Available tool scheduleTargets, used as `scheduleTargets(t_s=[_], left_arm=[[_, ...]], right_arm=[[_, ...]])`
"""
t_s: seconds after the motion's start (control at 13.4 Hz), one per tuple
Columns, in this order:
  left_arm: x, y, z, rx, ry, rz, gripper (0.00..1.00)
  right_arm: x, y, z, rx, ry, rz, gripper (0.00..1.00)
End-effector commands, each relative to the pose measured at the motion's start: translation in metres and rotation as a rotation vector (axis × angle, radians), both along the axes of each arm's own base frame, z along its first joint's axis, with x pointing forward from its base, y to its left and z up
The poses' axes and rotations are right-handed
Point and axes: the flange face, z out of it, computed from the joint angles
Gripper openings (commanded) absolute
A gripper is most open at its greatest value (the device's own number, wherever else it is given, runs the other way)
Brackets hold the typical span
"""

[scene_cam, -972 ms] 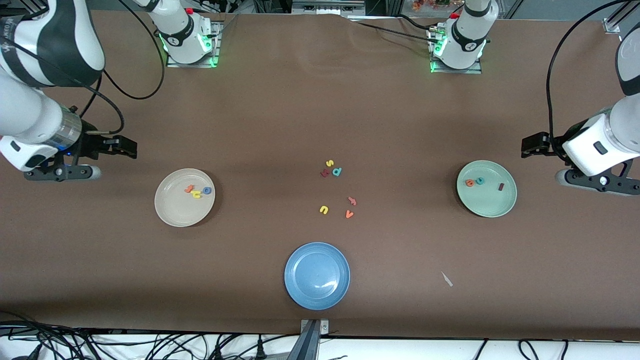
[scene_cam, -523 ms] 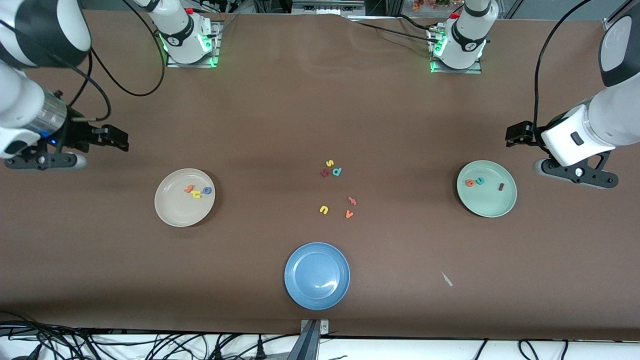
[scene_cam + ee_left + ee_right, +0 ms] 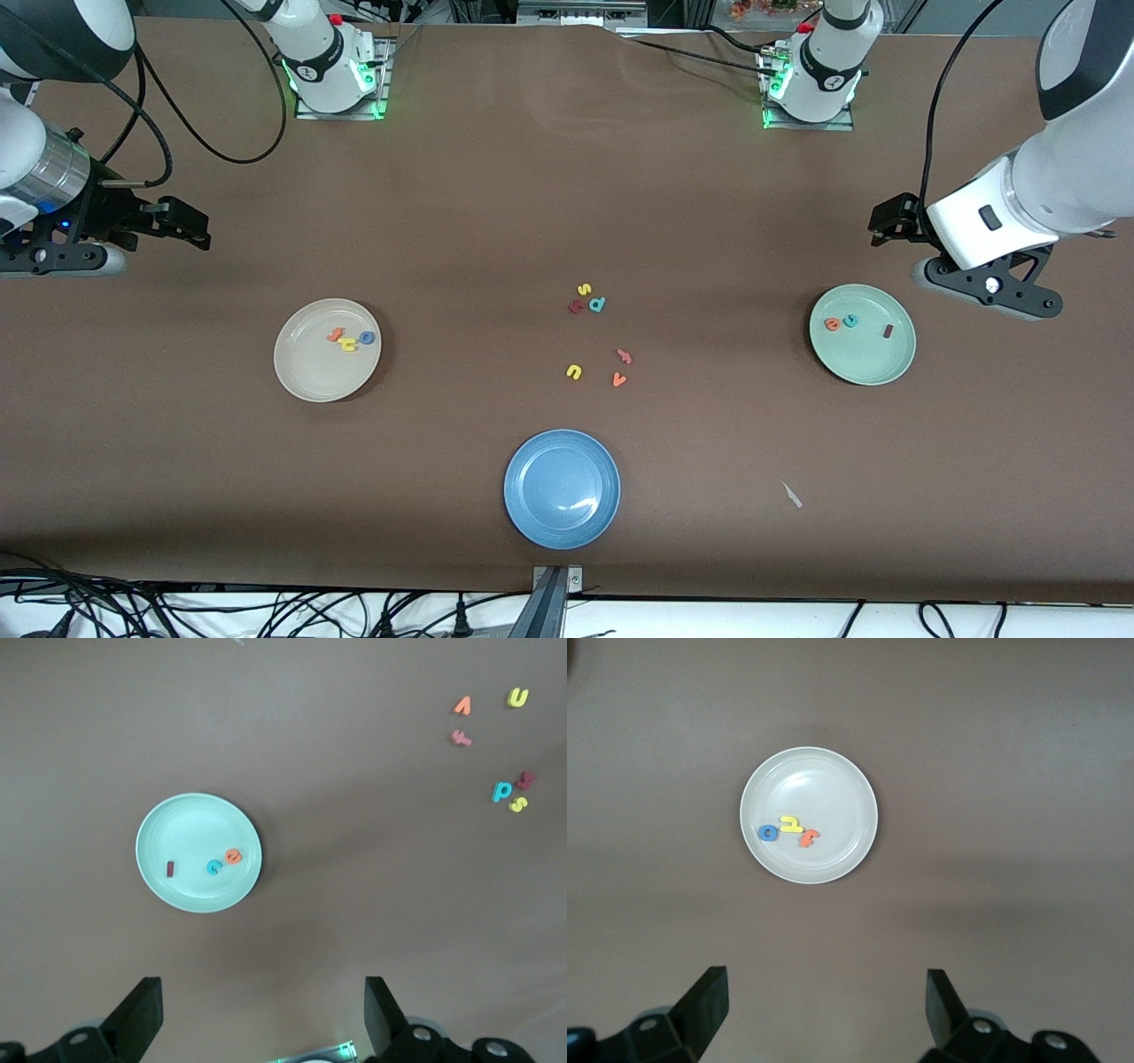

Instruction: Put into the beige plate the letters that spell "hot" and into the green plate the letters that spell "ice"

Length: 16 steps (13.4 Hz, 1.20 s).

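Note:
The beige plate [image 3: 306, 377] holds an orange t [image 3: 335, 335], a yellow h [image 3: 348, 343] and a blue o [image 3: 367, 337]; the right wrist view shows the same plate [image 3: 824, 788] and letters. In the green plate [image 3: 864, 363] lie an orange e [image 3: 832, 324], a teal c [image 3: 850, 321] and a maroon i [image 3: 888, 331], and this plate [image 3: 190, 824] also shows in the left wrist view. My right gripper [image 3: 182, 223] [image 3: 826, 988] hangs open and empty over bare table by the beige plate. My left gripper [image 3: 884, 221] [image 3: 263, 992] hangs open and empty over bare table by the green plate.
Loose letters lie mid-table: a yellow s [image 3: 584, 289], a teal p [image 3: 597, 304], a dark red letter [image 3: 575, 307], a yellow u [image 3: 574, 372], a pinkish-orange letter [image 3: 624, 356] and an orange v [image 3: 618, 379]. A blue plate [image 3: 562, 488] sits nearer the front camera. A small pale scrap [image 3: 792, 494] lies nearby.
Both arms have drawn back from their plates, toward the bases' side of the table. Both grippers stayed open. The letters and plates have not moved.

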Motion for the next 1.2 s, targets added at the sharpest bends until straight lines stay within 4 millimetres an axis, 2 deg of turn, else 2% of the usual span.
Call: scheduleTargets(t_s=[0.0,0.3,0.37,0.52,0.67,0.9,1.05,1.12], left_arm=[[-0.002,0.008,0.006,0.020,0.004,-0.001,1.00],[0.001,0.020,0.004,0.023,0.007,0.014,1.00],[0.001,0.029,0.005,0.021,0.006,0.028,1.00],[0.005,0.036,-0.001,0.026,0.013,0.046,1.00],[0.006,0.047,-0.002,0.027,0.015,0.052,1.00],[0.007,0.056,-0.004,0.016,0.020,0.077,1.00],[0.007,0.065,-0.005,0.032,0.024,0.093,1.00],[0.007,0.078,-0.002,0.034,0.020,0.116,1.00]], right_arm=[[0.007,0.001,0.005,-0.004,-0.010,0.017,0.98],[0.007,0.004,0.005,-0.007,-0.007,0.024,0.98],[0.007,0.003,0.005,-0.008,-0.009,0.022,0.98],[0.011,0.001,-0.001,0.004,-0.002,0.011,0.99],[0.011,0.005,0.009,-0.007,-0.017,0.017,1.00],[0.011,-0.003,0.028,-0.012,-0.044,0.010,1.00],[0.011,-0.003,0.027,-0.031,-0.038,0.007,1.00],[0.011,-0.002,0.026,-0.029,-0.034,0.007,1.00]])
